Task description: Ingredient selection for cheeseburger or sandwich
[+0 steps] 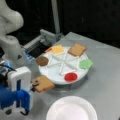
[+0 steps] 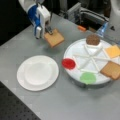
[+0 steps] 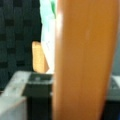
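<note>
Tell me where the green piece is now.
The green piece lies on the divided tray at a front view's right, between the bread slice and red piece.

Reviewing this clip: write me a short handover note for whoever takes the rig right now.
Gripper: shut on a bread slice, held in the air between the divided tray and the white plate.
Still on the tray: second bread slice, cheese square, patty, red piece, green piece.
Done: one bread slice lifted.
Left: plate holds nothing yet; no stack built.

A blurred bread slice [image 3: 85, 62] hides most of the wrist view.
</note>
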### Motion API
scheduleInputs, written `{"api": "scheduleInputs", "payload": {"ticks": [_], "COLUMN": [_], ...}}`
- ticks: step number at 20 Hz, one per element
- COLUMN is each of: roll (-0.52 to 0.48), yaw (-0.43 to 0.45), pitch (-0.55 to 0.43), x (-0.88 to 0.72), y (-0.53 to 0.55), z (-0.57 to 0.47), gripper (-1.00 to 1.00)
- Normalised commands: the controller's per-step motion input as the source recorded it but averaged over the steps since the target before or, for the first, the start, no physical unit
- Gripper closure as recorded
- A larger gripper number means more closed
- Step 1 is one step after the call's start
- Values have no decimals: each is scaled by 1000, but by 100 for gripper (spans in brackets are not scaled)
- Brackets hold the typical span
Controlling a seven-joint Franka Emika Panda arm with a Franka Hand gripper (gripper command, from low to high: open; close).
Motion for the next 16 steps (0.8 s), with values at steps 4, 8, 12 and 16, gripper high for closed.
{"api": "scheduleInputs", "payload": {"ticks": [4,8,12,16], "roll": [23,-88,-120,-158], "yaw": [446,486,472,410], "pitch": [115,147,150,146], "x": [532,527,507,489], "y": [-291,-313,-350,-316], "z": [-180,-195,-142,-114], "gripper": [100,100,100,100]}}
